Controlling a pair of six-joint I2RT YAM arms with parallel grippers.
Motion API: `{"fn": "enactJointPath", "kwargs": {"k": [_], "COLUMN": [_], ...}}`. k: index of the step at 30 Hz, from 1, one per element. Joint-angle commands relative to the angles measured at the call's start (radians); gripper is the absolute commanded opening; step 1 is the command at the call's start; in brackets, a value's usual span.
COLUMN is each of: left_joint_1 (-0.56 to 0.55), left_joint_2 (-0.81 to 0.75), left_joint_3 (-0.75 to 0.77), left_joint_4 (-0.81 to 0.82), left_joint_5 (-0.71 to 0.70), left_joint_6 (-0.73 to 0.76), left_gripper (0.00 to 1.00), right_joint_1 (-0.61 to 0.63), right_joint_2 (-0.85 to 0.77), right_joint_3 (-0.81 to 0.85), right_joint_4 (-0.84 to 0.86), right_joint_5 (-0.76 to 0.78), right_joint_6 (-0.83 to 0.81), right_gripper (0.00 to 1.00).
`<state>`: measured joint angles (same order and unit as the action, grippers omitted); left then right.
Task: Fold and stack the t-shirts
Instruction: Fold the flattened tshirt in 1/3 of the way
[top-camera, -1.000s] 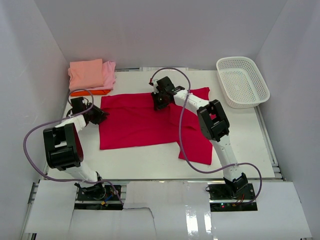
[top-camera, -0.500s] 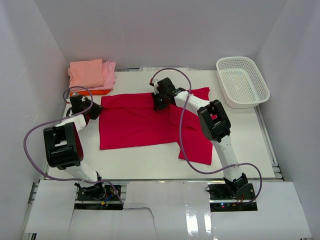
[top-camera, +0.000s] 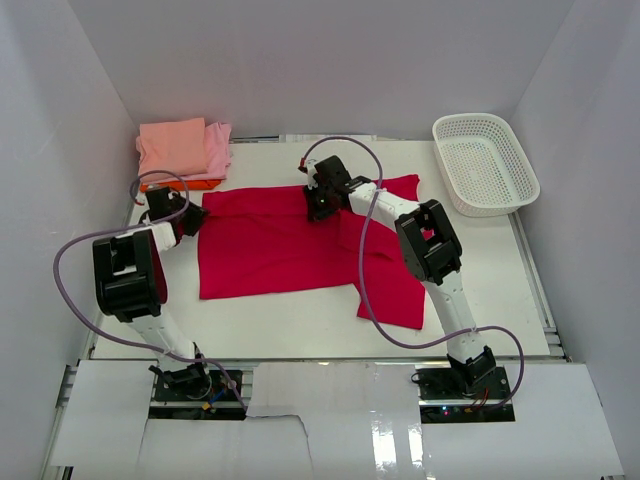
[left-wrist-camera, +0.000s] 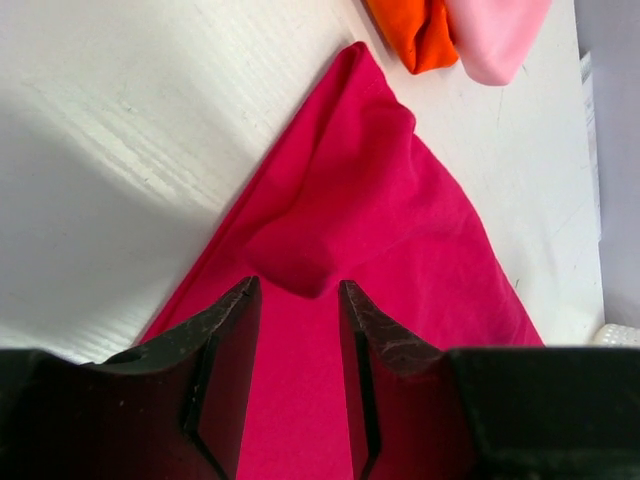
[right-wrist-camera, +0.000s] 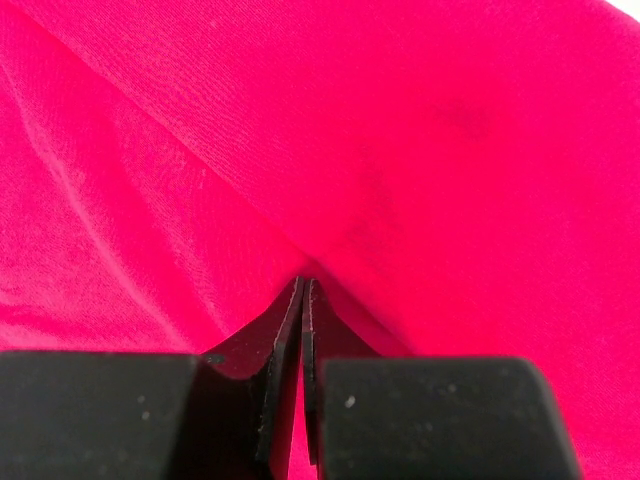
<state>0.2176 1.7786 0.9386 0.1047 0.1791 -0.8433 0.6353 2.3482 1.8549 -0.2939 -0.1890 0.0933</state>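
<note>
Overall, the white table is boxed in by white walls on the left, far and right sides. The crimson t-shirt lies spread across its middle. Bare table runs along the shirt's near edge, toward the arm bases, and a wider bare strip lies to its right. The shirt's left edge sits near the table's left edge, so room is tight there.

Close beside the shirt's right sleeve, in the far right corner, stands the white lattice basket. Just beyond the shirt's far left corner lies a folded stack: the salmon-pink t-shirt on top, the light pink t-shirt beside it, and the orange t-shirt showing underneath.

The right gripper is at the shirt's far edge near the middle, its jaws pressed together on a pinched fold of crimson cloth. The left gripper is over the shirt's far left corner, jaws apart, with a raised pucker of cloth at its fingertips.
</note>
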Motion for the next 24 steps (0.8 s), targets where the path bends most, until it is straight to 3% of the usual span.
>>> {"fn": "enactJointPath", "kwargs": {"k": [1, 5, 11, 24], "left_joint_1": [-0.017, -0.026, -0.026, 0.008], "left_joint_2": [-0.002, 0.024, 0.031, 0.033], "left_joint_3": [0.046, 0.066, 0.057, 0.012], "left_joint_4": [0.023, 0.023, 0.032, 0.049], "left_joint_5": [-0.038, -0.029, -0.007, 0.04], "left_joint_6": [-0.022, -0.039, -0.054, -0.145], "left_gripper": [0.48, 0.5, 0.65, 0.71], "right_joint_1": [0.012, 0.012, 0.012, 0.012], "right_joint_2": [-0.026, -0.024, -0.026, -0.036], "right_joint_3": [-0.025, -0.026, -0.031, -0.059], "right_joint_4": [-0.042, -0.047, -0.044, -0.028], "right_joint_5": [0.003, 0.005, 0.002, -0.003], "right_joint_6": [-0.024, -0.033, -0.037, -0.038], "right_gripper": [0.08, 0.08, 0.08, 0.08]}}
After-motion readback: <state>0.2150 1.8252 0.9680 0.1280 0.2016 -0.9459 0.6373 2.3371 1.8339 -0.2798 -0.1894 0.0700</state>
